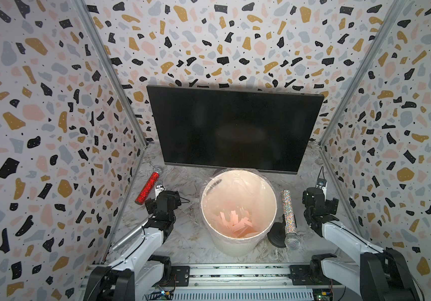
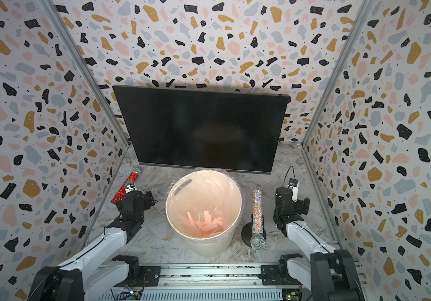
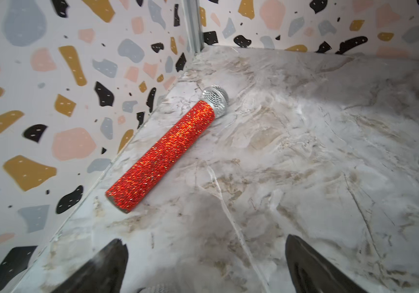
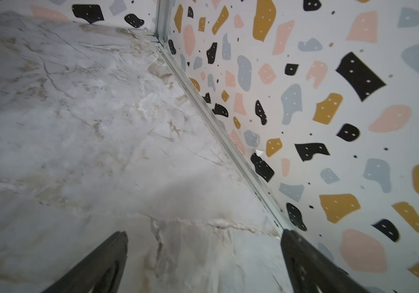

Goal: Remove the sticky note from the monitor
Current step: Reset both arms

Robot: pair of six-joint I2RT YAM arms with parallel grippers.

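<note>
Sticky note paper shows nowhere on the large flat black monitor (image 1: 232,130) with its slim grey bottom edge. In both top views the monitor (image 2: 201,130) stands at the back wall with a bare screen. Pale pink paper slips (image 1: 235,221), likely such notes, lie at the bottom of the white round plastic-lined bucket (image 1: 235,247) just in front of it, so the removal looks done.

The left gripper (image 3: 205,239) has its jaws spread wide with nothing between them; the right gripper (image 4: 204,233) is the same. Both are low over the grey-veined marbled tabletop (image 4: 76,114), one on each side of the bucket.

Trouble from here would come from a careless sweep. The left arm could roll the red glitter-covered microphone (image 3: 162,154) lying near it by the wall, and the right arm could topple the multicoloured glitter microphone (image 1: 287,213) on its black round stand. A hard reach might also push the monitor back.

Only the top views show the monitor and bucket. Only the wrist views show the jaws plainly — and the left one shows the red microphone's silver mesh head.
</note>
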